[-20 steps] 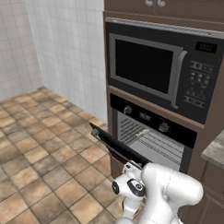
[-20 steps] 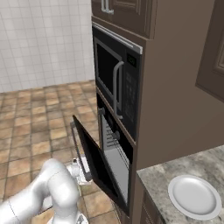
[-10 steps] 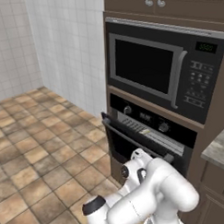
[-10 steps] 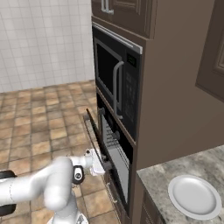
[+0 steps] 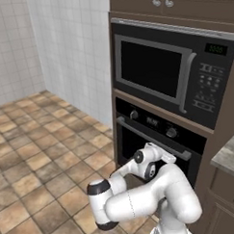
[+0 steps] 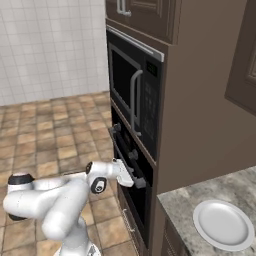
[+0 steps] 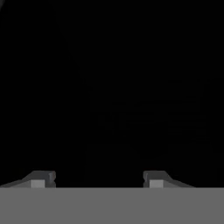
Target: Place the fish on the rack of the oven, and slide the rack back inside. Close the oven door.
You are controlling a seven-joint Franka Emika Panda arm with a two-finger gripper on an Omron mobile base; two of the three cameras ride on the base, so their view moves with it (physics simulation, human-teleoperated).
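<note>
The black oven point(image 5: 153, 123) sits below the microwave, its round silver knobs showing along the control strip. The oven door point(image 5: 136, 149) stands upright, shut against the cavity, with its silver bar handle point(image 5: 149, 137) across the top. My gripper point(image 5: 170, 158) presses flat against the door just under the handle; from the right I see the gripper point(image 6: 132, 178) touching the oven door point(image 6: 129, 209). In the hand view the fingertips point(image 7: 42, 177) stand wide apart, open, with the gripper point(image 7: 99, 177) right up against the black door panel point(image 7: 112, 87). The fish and the rack are hidden.
The black microwave point(image 5: 155, 74) with its keypad sits above the oven. A white plate point(image 6: 221, 223) lies on the granite counter point(image 6: 185, 202) to the right. Brown tiled floor point(image 5: 38, 137) stretches left to the white tiled wall.
The oven door has swung up from half open to shut. My arm followed it, rising with the hand now against the door front.
</note>
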